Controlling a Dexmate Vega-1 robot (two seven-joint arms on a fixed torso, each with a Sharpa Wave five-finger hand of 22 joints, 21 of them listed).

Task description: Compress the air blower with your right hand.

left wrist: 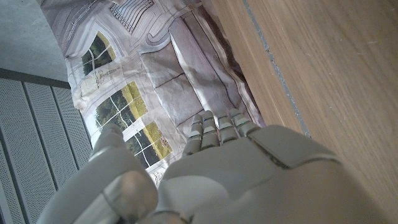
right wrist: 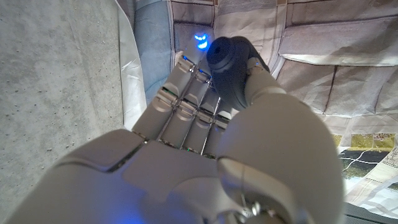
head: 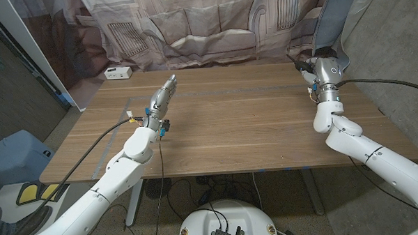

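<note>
At the table's far right corner, my right hand (head: 317,66) is raised above the wood, and its fingers (right wrist: 186,93) are closed around the blower (right wrist: 229,62), a dark rounded bulb that sits between the fingers and the thumb. From the head view I see the hand only small, and the blower is mostly hidden in it. My left hand (head: 163,93) stands over the left part of the table (head: 244,123), fingers straight and together, holding nothing. A small white box (head: 117,72) lies at the far left corner. Behind the table hangs a printed curtain (head: 206,27).
</note>
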